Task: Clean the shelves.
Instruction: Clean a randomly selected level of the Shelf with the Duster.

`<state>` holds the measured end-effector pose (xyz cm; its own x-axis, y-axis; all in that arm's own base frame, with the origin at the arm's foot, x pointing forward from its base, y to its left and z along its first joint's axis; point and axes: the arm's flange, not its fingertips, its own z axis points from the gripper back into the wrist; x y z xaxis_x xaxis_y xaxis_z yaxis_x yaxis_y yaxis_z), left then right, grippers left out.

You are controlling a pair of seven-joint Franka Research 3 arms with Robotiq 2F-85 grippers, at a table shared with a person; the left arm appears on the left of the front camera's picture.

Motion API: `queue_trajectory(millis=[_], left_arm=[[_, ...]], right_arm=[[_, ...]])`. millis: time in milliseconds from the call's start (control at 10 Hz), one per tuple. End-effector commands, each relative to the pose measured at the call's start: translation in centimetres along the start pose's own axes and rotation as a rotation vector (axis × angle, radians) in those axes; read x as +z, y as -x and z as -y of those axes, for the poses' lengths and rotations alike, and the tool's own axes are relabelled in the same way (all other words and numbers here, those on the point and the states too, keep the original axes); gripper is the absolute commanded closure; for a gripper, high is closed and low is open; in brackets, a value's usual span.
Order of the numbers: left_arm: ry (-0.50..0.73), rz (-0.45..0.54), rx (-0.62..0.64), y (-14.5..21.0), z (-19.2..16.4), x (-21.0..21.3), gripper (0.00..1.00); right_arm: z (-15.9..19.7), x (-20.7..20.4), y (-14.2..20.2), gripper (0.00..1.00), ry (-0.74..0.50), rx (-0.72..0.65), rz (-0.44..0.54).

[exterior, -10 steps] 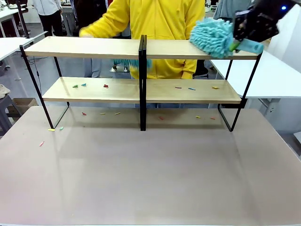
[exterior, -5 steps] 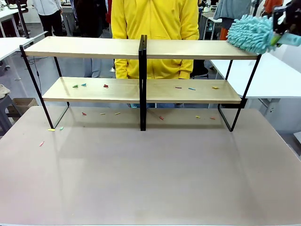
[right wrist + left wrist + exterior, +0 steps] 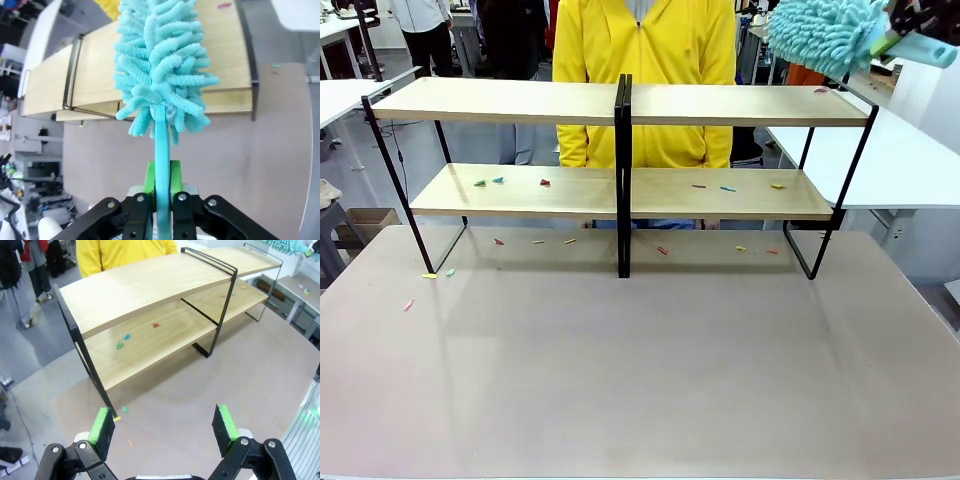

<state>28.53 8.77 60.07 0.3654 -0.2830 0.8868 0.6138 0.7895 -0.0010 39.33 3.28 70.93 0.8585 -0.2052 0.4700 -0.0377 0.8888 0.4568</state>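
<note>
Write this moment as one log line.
right hand: shut on duster | duster: above shelves right end | lower board: scraps | left hand: open

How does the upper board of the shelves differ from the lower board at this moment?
The upper board is almost bare, with one small reddish scrap near its right end; the lower board carries several coloured scraps on both halves. The blue duster, clamped in the right gripper, hangs above the upper board's right end, well away from the lower board. Both are long light-wood boards in one black frame.
</note>
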Motion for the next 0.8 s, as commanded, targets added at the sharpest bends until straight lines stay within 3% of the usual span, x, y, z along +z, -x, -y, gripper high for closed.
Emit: queue_trajectory(millis=[0,200,300,500,700], left_arm=[[0.012,0.008,-0.004,0.0,0.0,-0.1,0.00],[0.012,0.008,-0.004,0.0,0.0,-0.1,0.00],[0.012,0.008,-0.004,0.0,0.0,-0.1,0.00],[0.012,0.008,-0.004,0.0,0.0,-0.1,0.00],[0.012,0.008,-0.004,0.0,0.0,-0.1,0.00]], right_arm=[[1.9,-0.1,0.2,0.88,-0.060,-0.004,-0.033],[1.7,1.4,0.7,0.88,-0.239,0.049,-0.085],[1.9,4.0,1.0,0.88,-0.346,0.110,-0.092],[3.4,12.0,1.4,0.88,-0.515,0.274,-0.056],[7.3,19.5,1.7,0.88,-0.683,0.473,-0.110]])
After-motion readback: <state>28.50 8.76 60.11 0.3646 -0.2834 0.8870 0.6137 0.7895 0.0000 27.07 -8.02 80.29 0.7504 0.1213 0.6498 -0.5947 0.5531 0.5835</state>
